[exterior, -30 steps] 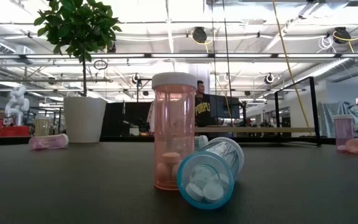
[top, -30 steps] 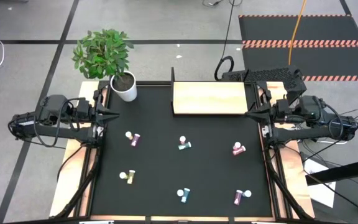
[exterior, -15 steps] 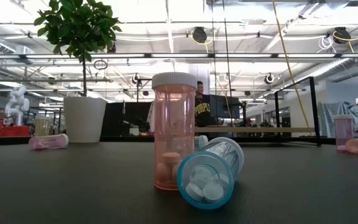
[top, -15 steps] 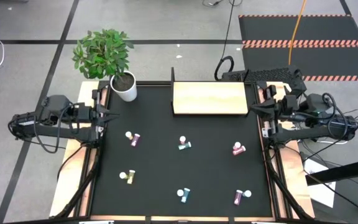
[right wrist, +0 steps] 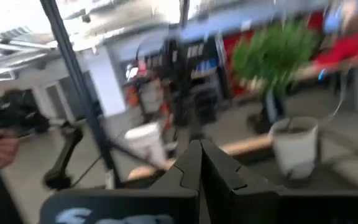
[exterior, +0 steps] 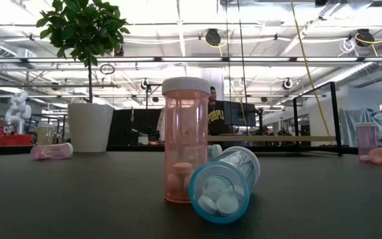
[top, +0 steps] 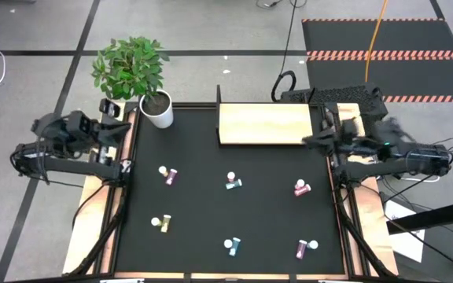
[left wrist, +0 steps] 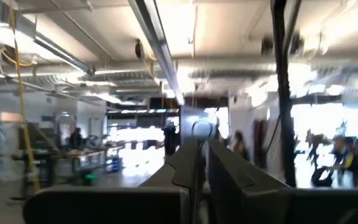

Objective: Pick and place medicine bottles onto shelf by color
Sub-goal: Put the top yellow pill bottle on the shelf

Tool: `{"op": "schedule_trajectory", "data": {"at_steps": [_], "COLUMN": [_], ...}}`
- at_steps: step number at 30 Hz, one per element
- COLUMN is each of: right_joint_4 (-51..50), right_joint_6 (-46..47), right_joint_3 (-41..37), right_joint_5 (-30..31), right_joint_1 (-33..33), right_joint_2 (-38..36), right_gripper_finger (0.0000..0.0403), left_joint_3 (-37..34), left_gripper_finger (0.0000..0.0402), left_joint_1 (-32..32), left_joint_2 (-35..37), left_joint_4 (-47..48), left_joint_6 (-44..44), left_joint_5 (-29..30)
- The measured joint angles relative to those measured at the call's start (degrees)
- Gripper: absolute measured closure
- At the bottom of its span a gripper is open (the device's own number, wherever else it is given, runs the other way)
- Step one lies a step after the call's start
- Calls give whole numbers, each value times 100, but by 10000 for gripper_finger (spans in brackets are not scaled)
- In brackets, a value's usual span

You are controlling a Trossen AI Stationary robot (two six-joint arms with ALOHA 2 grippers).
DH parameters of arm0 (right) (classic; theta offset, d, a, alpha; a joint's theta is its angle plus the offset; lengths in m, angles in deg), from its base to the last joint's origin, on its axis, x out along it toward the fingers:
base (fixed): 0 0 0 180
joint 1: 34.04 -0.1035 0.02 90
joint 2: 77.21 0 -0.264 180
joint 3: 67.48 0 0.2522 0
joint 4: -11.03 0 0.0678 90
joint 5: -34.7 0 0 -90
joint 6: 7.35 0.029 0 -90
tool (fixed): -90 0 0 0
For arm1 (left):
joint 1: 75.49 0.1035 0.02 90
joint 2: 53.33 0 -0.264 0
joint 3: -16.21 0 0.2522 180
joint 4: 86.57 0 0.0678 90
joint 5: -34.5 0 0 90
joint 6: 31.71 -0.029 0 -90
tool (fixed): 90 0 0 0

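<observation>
We are keeping our left claw [top: 124,128] pressed together and empty at the counter's [top: 274,204] left edge, just beside the white plant pot [top: 159,109]. Our right claw [top: 309,141] is likewise closed on nothing, sitting at the right edge by the shelf's [top: 266,124] near right corner. The shelf is lying bare at the back of the counter.

Six bottles are lying on the black mat, each beside a standing one, well apart from both claws: a purple one [top: 168,175] at left, a teal one [top: 233,182] at centre, a magenta one [top: 300,188] at right, then a yellow-green one [top: 162,223], another teal one [top: 231,247] and another purple one [top: 306,248] nearer the front.

In the low view, a pink bottle [exterior: 185,139] is standing upright with a teal bottle [exterior: 223,184] lying against it. We are finding no legible label on any bottle.
</observation>
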Motion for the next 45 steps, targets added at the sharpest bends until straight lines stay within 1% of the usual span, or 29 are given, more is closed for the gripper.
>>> {"op": "schedule_trajectory", "data": {"at_steps": [3,6,10,14,18,21,23,25,29,31,33,36,37,41,45], "right_joint_4": [179,558,1252,1939,2461,2555,2618,2795,3491,3953,4333,4576,4560,4239,3856], "right_joint_6": [503,795,953,1465,1832,1910,1864,1719,1216,876,656,905,1062,1514,1743], "right_joint_3": [-427,-877,-1519,-2136,-2570,-2623,-2618,-2618,-2618,-2618,-2616,-2614,-2614,-2614,-2614], "right_joint_5": [-360,-441,-234,126,134,215,326,449,448,442,443,645,757,722,541], "right_joint_1": [-1,-2,0,-2,0,0,0,0,0,0,0,0,0,-2,-2], "right_joint_2": [-72,-156,-190,-93,138,273,321,334,330,326,327,337,339,361,369], "right_gripper_finger": [403,403,403,403,403,403,403,403,403,403,403,403,403,395,369], "left_joint_3": [0,-2,-9,0,0,0,0,0,-3,-4,-2,-2,-2,-7,-7], "left_gripper_finger": [364,364,364,364,364,364,364,364,364,364,364,364,364,364,364], "left_joint_1": [1,4,4,4,4,4,4,4,3,4,4,4,4,-14,-122], "left_joint_2": [-4,-43,-101,-202,-195,-203,-221,-275,-580,-834,-1128,-1668,-1848,-2471,-2799], "left_joint_4": [117,620,573,350,258,262,282,295,457,242,21,2,0,22,404], "left_joint_6": [739,1141,1462,1940,2168,2102,2048,1751,878,735,770,801,882,1669,2287], "left_joint_5": [127,181,181,179,177,226,450,637,773,943,1044,1045,1045,1045,1053]}}
